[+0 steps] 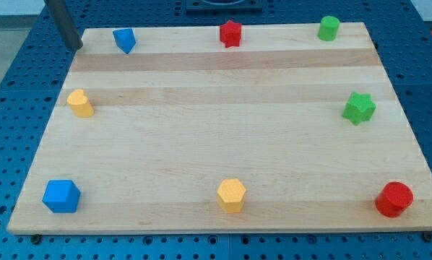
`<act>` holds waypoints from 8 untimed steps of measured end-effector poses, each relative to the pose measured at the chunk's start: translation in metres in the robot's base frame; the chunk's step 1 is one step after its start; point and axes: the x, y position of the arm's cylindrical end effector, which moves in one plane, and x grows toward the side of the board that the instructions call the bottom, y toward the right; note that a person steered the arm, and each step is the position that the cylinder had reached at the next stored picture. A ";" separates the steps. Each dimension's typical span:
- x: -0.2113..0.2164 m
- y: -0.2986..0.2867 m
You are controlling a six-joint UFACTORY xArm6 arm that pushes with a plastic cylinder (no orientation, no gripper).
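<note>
My dark rod comes down at the view's top left, and my tip (76, 46) rests at the board's top-left corner edge. Nearest to it is a blue wedge-shaped block (124, 40), a short way to the right and not touching. Below the tip, on the left side, stands a yellow rounded block (79, 103). A red star block (230, 33) sits at the top middle. A green cylinder (329, 28) is at the top right.
A green star block (359, 107) lies at the right edge. A red cylinder (394, 199) sits at the bottom right, a yellow hexagonal block (231, 195) at the bottom middle, a blue cube (61, 196) at the bottom left. Blue perforated table (14, 108) surrounds the wooden board (216, 130).
</note>
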 end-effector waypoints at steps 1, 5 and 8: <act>-0.023 0.000; -0.004 0.064; -0.021 0.087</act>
